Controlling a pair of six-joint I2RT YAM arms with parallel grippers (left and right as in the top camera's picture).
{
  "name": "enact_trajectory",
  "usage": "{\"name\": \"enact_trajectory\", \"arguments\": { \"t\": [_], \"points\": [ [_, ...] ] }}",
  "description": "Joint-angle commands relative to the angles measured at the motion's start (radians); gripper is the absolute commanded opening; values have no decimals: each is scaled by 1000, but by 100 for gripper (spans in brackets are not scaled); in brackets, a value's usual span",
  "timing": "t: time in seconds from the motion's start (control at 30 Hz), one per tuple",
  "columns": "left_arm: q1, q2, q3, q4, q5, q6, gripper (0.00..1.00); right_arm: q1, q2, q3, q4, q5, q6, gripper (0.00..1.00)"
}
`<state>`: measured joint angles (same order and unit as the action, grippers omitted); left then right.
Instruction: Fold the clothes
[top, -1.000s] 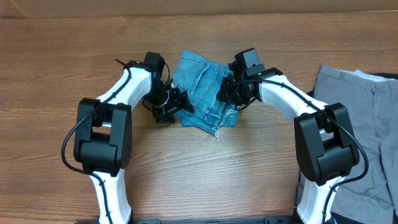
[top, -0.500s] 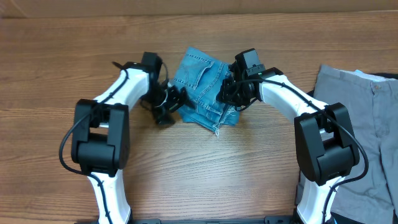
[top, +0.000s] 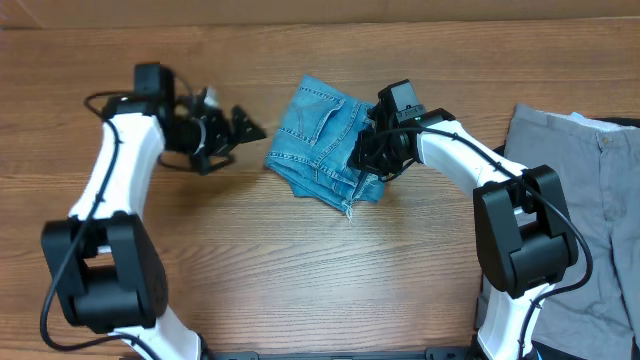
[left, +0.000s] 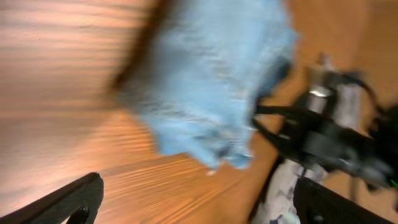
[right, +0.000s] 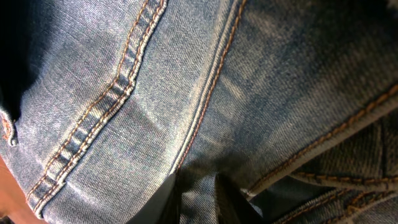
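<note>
The light-blue jeans (top: 322, 145) lie folded into a small bundle at the table's middle. My right gripper (top: 366, 156) is at the bundle's right edge. In the right wrist view its fingers (right: 199, 200) are closed on a fold of denim (right: 155, 81) beside an orange seam. My left gripper (top: 242, 127) is open and empty, held left of the bundle and clear of it. The blurred left wrist view shows its fingers (left: 199, 205) wide apart, with the jeans (left: 211, 81) ahead.
Grey trousers (top: 585, 215) lie flat at the table's right edge, partly under my right arm's base. A dark strip of cloth (top: 625, 123) shows at their far end. Bare wood surrounds the jeans. The right arm (left: 329, 146) shows in the left wrist view.
My left gripper has left the jeans' left edge and swung away to the left and back. The bundle has settled flatter. The right gripper has stayed in place.
</note>
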<state>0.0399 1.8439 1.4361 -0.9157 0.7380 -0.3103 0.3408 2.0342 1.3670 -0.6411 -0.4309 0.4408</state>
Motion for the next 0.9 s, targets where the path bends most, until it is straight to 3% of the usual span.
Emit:
{"name": "enact_trajectory", "arguments": {
  "t": [0.0,0.1,0.13,0.2,0.27,0.37,0.7,0.87],
  "points": [
    [-86,8,-1,20,43,10,91,6,22,-6,-20,-16,2,22],
    [-162,28,-1,37,-67,-118,57,6,22,-6,-35,-16,2,20],
    [-188,34,-1,53,-92,-192,53,6,22,-6,-35,-16,2,19],
    [-245,49,-2,129,-98,-302,35,6,22,-6,-34,-16,2,20],
    [-300,65,-3,217,-134,-356,23,6,22,-6,-34,-16,2,20],
    [-366,97,-3,247,-299,-453,5,6,22,-6,-35,-16,2,20],
    [-401,278,-3,114,-336,-475,4,6,22,-6,-38,-16,2,20],
    [-331,231,5,126,-199,-426,4,6,22,-6,-57,-16,2,20]
  ]
}}
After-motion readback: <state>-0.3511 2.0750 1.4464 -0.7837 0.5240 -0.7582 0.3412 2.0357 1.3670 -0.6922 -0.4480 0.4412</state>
